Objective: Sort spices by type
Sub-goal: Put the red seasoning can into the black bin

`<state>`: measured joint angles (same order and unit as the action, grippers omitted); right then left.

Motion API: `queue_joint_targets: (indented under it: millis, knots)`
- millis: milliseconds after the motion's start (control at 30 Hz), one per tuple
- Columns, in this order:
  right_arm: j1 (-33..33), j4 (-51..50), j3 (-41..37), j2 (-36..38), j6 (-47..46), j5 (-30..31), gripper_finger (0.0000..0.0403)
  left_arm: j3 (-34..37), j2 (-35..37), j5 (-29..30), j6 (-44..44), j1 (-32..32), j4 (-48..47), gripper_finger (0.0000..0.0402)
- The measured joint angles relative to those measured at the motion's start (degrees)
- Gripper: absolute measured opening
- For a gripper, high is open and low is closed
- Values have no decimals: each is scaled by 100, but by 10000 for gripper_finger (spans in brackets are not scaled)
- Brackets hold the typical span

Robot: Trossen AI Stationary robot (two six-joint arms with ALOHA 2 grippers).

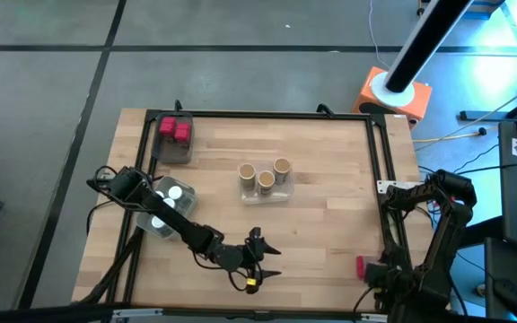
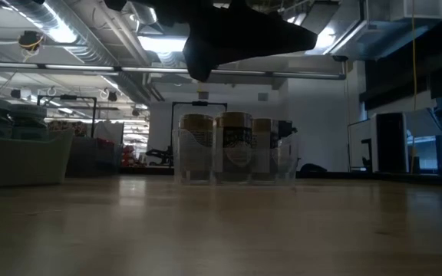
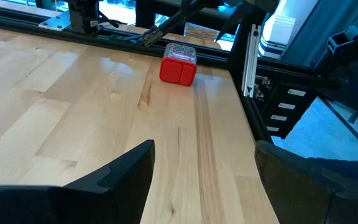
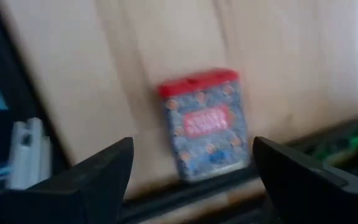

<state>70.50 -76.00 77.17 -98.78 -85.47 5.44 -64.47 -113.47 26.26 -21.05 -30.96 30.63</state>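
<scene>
Smooth wooden tabletop [image 1: 321, 224], blocky red jar [image 4: 205, 124] with blurry label, left pincer [image 1: 263, 260] wide, right pincer [image 4: 191, 171] wide, both empty

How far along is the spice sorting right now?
Mostly done: three tan cork-topped cylinders share one clear tray, red blocky jars another, white round-capped jars a third. Nothing is in hand; both grippers are open. Left: one red-capped jar lying at the table's right edge, beneath the right gripper.

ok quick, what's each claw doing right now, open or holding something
left claw: open, holding nothing, above the table's near edge.
right claw: open, holding nothing, poised over the lone red jar at the table's near right edge.
</scene>
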Motion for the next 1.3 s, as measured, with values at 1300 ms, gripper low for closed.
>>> queue_joint_targets:
  millis: [1300]
  knots:
    - [-319,350,-878,-496,751,-765,383,0,0,-3,-1,-4,-14,266]
